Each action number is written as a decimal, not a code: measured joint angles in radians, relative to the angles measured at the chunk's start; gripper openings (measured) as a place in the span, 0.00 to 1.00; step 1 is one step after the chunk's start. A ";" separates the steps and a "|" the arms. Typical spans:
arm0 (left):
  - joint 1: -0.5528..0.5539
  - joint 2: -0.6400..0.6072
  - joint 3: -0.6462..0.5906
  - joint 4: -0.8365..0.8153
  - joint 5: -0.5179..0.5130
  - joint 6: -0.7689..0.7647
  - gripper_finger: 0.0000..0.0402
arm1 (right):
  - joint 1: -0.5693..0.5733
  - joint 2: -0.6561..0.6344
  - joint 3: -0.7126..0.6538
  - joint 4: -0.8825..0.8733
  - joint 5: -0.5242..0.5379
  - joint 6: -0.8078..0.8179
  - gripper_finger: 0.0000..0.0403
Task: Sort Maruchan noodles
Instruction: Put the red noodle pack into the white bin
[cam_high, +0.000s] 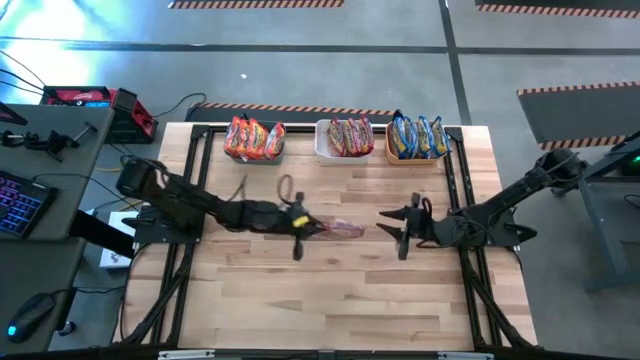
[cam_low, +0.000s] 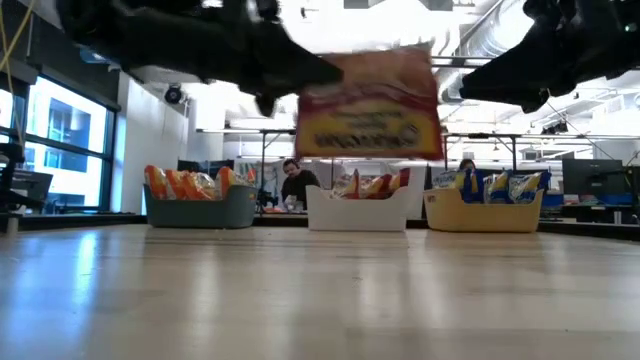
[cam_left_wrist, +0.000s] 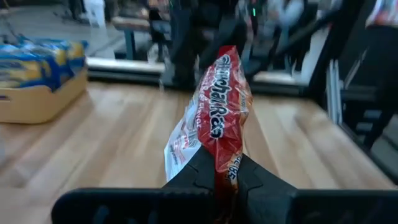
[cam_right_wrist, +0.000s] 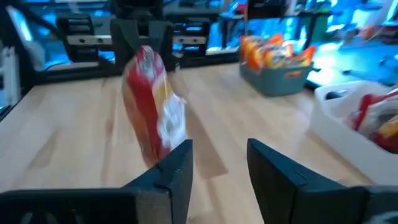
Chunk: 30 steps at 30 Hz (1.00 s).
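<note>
Holding a white-maroon noodle packet (cam_high: 338, 229) aloft over mid-table, left gripper (cam_left_wrist: 217, 177) pinching one end so it hangs clear of the wood; right gripper (cam_right_wrist: 219, 163) waiting alongside, fingers spread, presumably for handover toward white bin (cam_high: 322, 150).

On the red-and-white noodle packet (cam_left_wrist: 214, 127) clamped in my left gripper (cam_left_wrist: 219, 180), I read white lettering, "Maruchan Ra", running along its face. In the low view its print is too blurred to read.
</note>
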<state>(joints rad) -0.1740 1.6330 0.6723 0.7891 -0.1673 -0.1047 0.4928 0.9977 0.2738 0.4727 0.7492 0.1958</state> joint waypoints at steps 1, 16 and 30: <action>0.000 -0.030 -0.033 0.032 -0.006 -0.006 0.00 | -0.004 -0.004 -0.009 0.017 0.013 -0.005 0.34; 0.000 -0.194 -0.190 0.707 0.044 0.125 0.00 | -0.178 0.172 0.006 0.660 -0.401 -0.290 0.48; 0.030 -0.193 -0.073 0.764 0.149 0.159 0.00 | -0.299 0.530 0.370 0.902 -0.711 -0.423 0.77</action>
<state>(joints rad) -0.1436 1.4403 0.5991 1.5530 -0.0181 0.0538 0.1940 1.5276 0.6433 1.3747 0.0383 -0.2267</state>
